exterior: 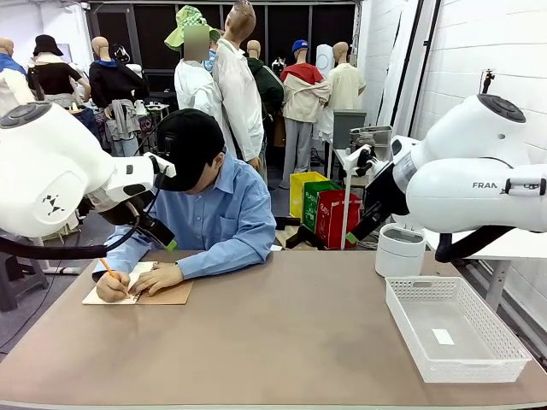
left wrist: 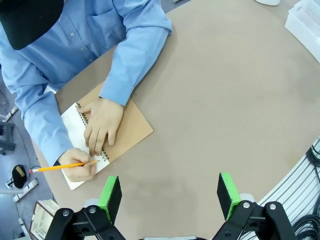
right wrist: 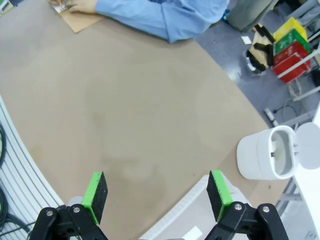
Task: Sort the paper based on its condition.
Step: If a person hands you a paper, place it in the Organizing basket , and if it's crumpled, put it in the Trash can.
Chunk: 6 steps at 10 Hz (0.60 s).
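Note:
Loose paper is in the basket. At the far left of the table a person writes with an orange pencil point(left wrist: 60, 167) on the white page point(left wrist: 74, 125) of a spiral notebook point(exterior: 167, 295) with a brown cover point(left wrist: 132, 130); the other hand point(left wrist: 102, 122) presses the page flat. My left gripper point(left wrist: 170, 192) hovers open above the table just robot-side of the notebook, and it hangs near the person's shoulder point(exterior: 171, 243) in the front view. On the right side, my right gripper point(right wrist: 157, 195) stands open high over bare table, also seen raised at the right point(exterior: 352, 237). Neither gripper holds anything.
A white mesh basket point(exterior: 470, 371) sits at the right front, with a small white slip point(exterior: 443, 336) on its floor. Behind it stands a white lidded bin point(exterior: 400, 250), lid open in the right wrist view point(right wrist: 262, 152). The basket's corner point(left wrist: 305, 20) shows at upper right.

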Available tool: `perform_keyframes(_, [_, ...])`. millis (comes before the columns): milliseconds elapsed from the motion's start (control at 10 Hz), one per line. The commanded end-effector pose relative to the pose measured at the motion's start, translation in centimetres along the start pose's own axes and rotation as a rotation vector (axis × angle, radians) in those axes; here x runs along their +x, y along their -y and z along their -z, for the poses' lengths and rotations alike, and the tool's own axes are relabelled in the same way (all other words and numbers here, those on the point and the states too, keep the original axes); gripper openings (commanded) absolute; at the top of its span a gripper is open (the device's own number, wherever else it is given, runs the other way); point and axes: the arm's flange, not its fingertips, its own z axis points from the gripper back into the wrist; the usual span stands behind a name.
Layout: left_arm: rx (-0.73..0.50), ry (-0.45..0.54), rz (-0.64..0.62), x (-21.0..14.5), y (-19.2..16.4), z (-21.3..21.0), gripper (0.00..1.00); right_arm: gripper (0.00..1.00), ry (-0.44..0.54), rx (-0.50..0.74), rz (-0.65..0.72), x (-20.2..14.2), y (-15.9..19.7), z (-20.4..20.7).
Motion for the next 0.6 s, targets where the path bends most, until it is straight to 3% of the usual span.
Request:
perform_keyframes(0, [0.0,0.008,0.01,-0.5,0.2,-0.8,1.0,1.0,0.014,0.028,-0.017,0.5,-0.1,-0.2])
perform_keyframes(500, [-0.004,0.051,0.002,-2.1,0.5,-2.0,1.0,1.0,0.038,0.007,-0.043,1.1,-0.4,-1.2])
